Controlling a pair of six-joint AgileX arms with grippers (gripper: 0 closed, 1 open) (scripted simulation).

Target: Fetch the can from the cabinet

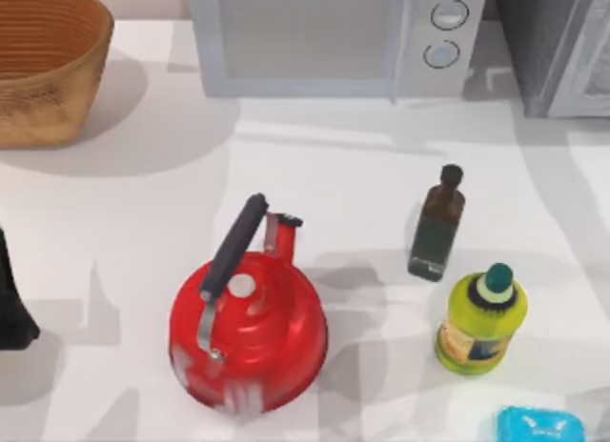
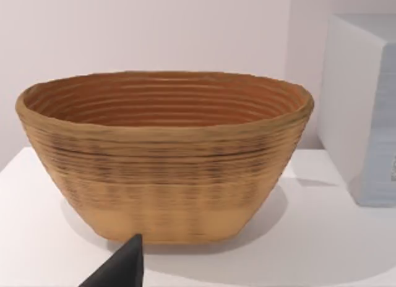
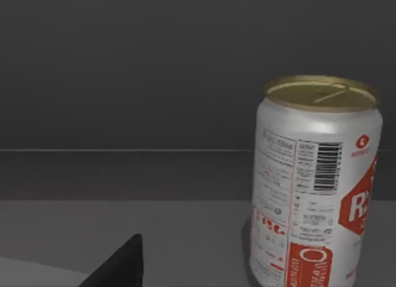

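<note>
The can (image 3: 314, 182) is seen standing upright on the dark cabinet floor (image 3: 124, 231), and it should be approached level and centred by the right hand (image 3: 120, 265), whose open or closed state cannot be told.

You see a can (image 3: 315, 188) of smooth metal with a brassy lid and printed white wrap, ahead of the right claw on matt grey cabinet shelving (image 3: 124, 231). The basket (image 2: 164, 157) facing your left claw is rough, ribbed wicker. The kettle (image 1: 250, 332) shines glossy red.
</note>
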